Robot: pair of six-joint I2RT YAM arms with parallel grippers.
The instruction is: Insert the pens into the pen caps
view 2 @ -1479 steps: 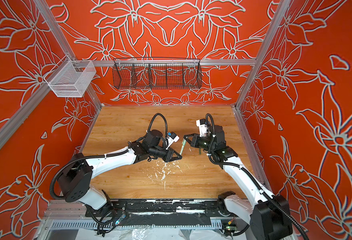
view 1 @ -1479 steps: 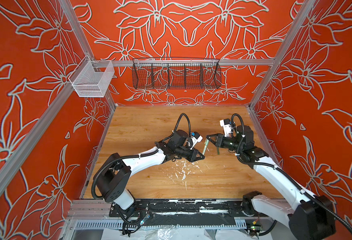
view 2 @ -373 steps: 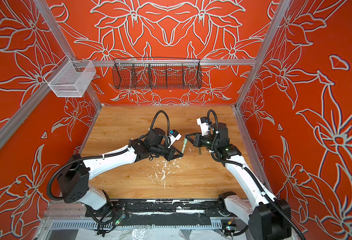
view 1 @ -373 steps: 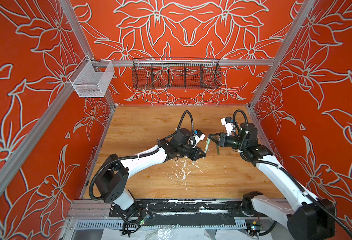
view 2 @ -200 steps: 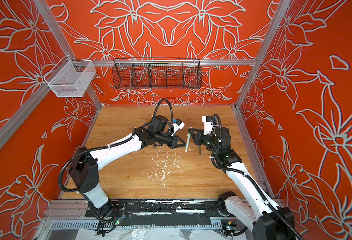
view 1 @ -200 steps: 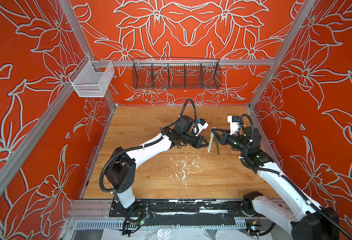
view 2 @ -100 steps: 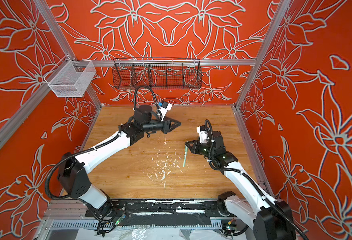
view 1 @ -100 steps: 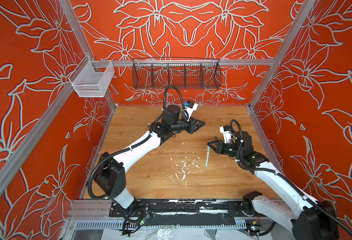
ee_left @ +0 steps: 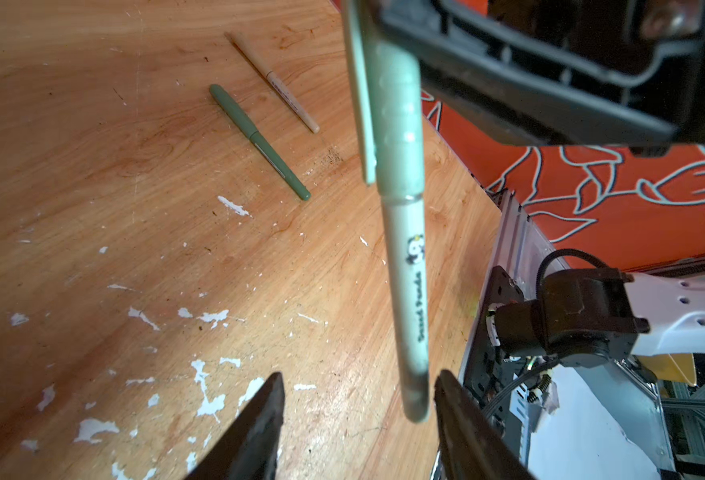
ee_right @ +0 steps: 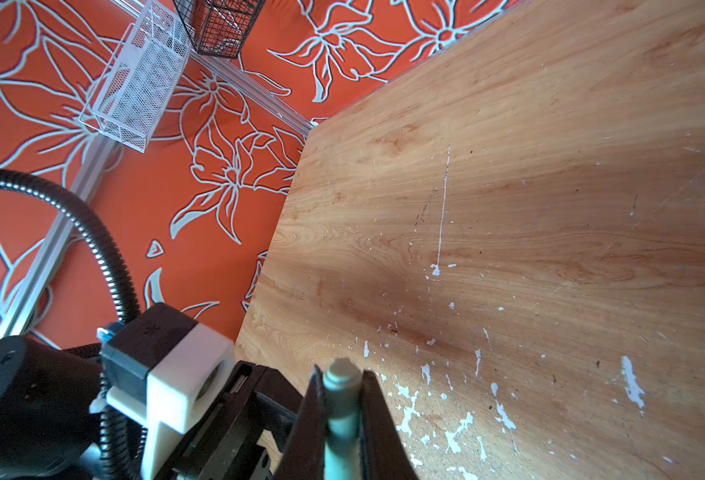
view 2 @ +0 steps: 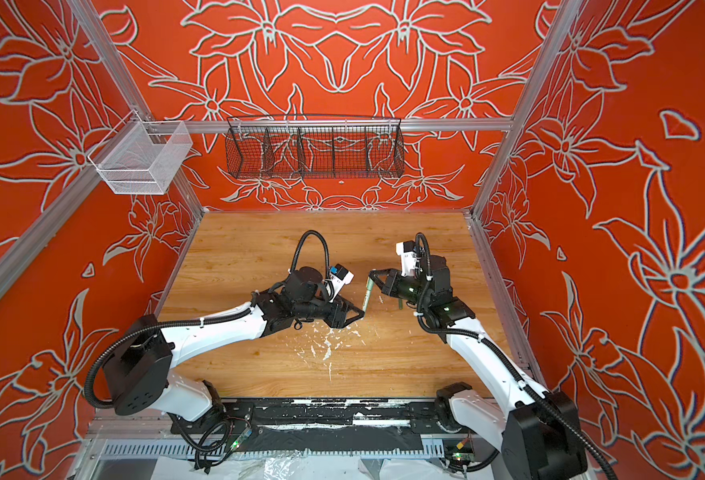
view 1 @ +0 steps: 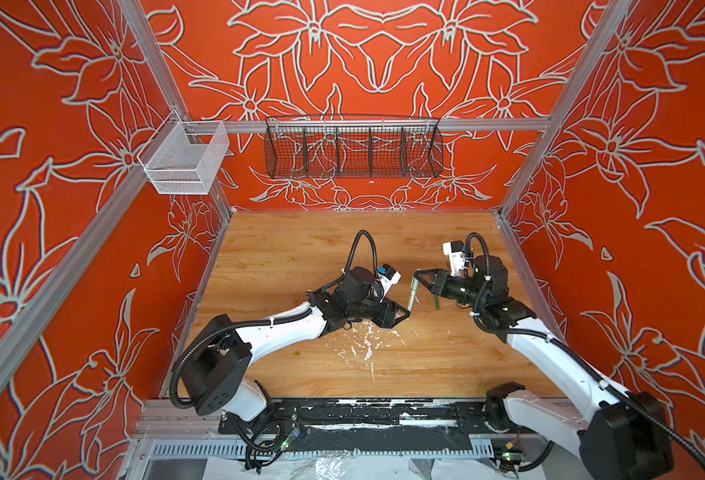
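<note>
1 pale green pen (ee_left: 405, 291) inside parted left gripper (ee_left: 359, 376)

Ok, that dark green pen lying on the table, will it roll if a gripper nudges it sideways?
Likely yes: the dark green pen looks round and smooth, with no clip showing, flat on the table. It looks thin and rigid, so probably light and unlikely to bend. The tan pen lies close beside it, so a roll that way might bump it.
</note>
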